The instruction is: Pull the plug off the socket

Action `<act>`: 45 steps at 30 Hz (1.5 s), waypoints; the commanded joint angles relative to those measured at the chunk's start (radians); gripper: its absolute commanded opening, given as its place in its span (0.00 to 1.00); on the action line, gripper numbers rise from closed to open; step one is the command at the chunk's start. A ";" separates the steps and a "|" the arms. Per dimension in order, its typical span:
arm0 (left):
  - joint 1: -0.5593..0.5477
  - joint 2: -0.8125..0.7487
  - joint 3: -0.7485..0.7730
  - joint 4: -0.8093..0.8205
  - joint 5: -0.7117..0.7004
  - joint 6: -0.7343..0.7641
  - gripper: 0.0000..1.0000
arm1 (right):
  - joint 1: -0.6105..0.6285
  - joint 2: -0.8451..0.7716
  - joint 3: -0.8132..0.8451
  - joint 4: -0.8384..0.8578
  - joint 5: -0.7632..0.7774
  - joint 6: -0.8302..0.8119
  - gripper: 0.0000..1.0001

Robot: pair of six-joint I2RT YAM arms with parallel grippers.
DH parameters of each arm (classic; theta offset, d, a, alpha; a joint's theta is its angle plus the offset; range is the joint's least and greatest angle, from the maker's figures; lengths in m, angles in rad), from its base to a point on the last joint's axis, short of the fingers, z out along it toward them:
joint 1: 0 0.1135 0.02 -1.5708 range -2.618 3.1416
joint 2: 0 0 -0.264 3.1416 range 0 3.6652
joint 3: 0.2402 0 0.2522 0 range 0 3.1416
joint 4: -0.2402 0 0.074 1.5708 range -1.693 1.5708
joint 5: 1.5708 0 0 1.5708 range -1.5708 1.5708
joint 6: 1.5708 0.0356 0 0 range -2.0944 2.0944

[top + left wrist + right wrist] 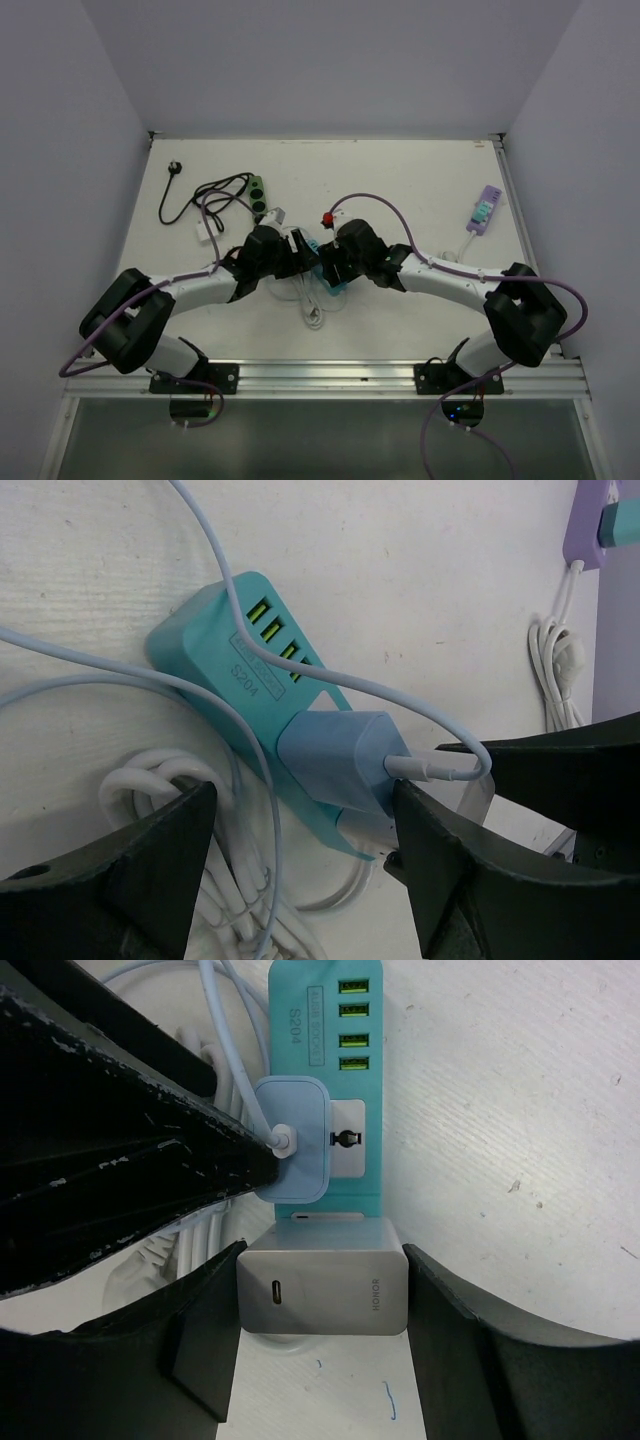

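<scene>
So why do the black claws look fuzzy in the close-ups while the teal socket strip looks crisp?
Left wrist: the left fingers sit nearest the lens and blur, while the teal strip and its label are sharp. Right wrist: the right fingers are equally soft and dark, yet the grey charger lettering reads clearly. Top external: even, soft light, faint shadows on the white table, no harsh glare.

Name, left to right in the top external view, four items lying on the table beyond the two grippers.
Black plug → green power strip → coiled white cable → purple power strip.
</scene>
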 commanded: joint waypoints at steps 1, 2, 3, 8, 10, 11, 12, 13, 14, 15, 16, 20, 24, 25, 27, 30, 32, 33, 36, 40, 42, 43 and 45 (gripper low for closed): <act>-0.014 0.026 0.020 0.054 -0.003 -0.011 0.73 | 0.003 0.005 0.007 0.043 -0.002 0.006 0.54; -0.016 0.029 0.017 0.057 -0.003 -0.013 0.72 | 0.003 0.005 0.008 0.043 -0.002 0.006 0.51; -0.019 0.034 0.019 0.059 -0.004 -0.013 0.68 | 0.003 0.004 0.010 0.043 -0.005 0.006 0.48; -0.030 0.069 0.000 0.059 -0.027 -0.025 0.59 | 0.003 -0.010 0.025 0.027 -0.014 0.015 0.17; -0.034 0.084 -0.010 0.062 -0.038 -0.031 0.55 | 0.003 -0.022 0.031 0.019 -0.008 0.015 0.08; -0.037 0.091 -0.020 0.060 -0.044 -0.036 0.54 | 0.003 -0.032 0.037 0.016 -0.002 0.014 0.00; -0.040 0.097 -0.023 0.060 -0.053 -0.039 0.53 | 0.003 -0.036 0.044 0.010 0.004 0.015 0.00; -0.043 0.109 -0.029 0.060 -0.055 -0.040 0.53 | 0.005 -0.039 0.048 -0.001 0.009 0.018 0.00; -0.045 0.117 -0.030 0.059 -0.056 -0.043 0.53 | 0.003 -0.045 0.062 -0.004 0.012 0.020 0.00; -0.048 0.124 -0.032 0.057 -0.064 -0.046 0.53 | 0.002 -0.050 0.070 -0.009 0.022 0.024 0.00; -0.056 0.138 -0.032 0.054 -0.070 -0.048 0.52 | 0.003 -0.053 0.077 -0.019 0.027 0.027 0.00; -0.073 0.166 -0.044 0.051 -0.083 -0.065 0.52 | 0.003 -0.070 0.129 -0.044 0.053 0.041 0.00; -0.082 0.187 -0.073 0.066 -0.083 -0.083 0.52 | 0.003 -0.095 0.160 -0.061 0.094 0.052 0.00; -0.083 0.192 -0.090 0.075 -0.083 -0.092 0.52 | 0.003 -0.105 0.165 -0.065 0.102 0.053 0.00; -0.082 0.195 -0.107 0.085 -0.083 -0.099 0.52 | 0.003 -0.111 0.175 -0.065 0.120 0.060 0.00; -0.083 0.190 -0.129 0.092 -0.083 -0.106 0.52 | 0.002 -0.133 0.185 -0.076 0.145 0.060 0.00; -0.082 0.183 -0.138 0.094 -0.083 -0.109 0.52 | -0.003 -0.150 0.188 -0.093 0.200 0.054 0.00; -0.082 0.181 -0.139 0.094 -0.083 -0.109 0.52 | -0.008 -0.156 0.185 -0.101 0.222 0.052 0.00; -0.083 0.177 -0.141 0.095 -0.080 -0.111 0.54 | -0.067 -0.182 0.160 -0.125 0.274 0.066 0.00; -0.083 0.175 -0.142 0.100 -0.076 -0.111 0.54 | -0.221 -0.197 0.081 -0.113 0.234 0.118 0.00; -0.083 0.174 -0.142 0.100 -0.076 -0.109 0.55 | -0.314 -0.187 0.056 -0.070 0.162 0.124 0.00; -0.083 0.173 -0.144 0.100 -0.076 -0.108 0.55 | -0.339 -0.178 0.047 -0.053 0.139 0.126 0.00; -0.083 0.167 -0.147 0.102 -0.073 -0.108 0.55 | -0.399 -0.132 0.042 -0.026 0.090 0.121 0.00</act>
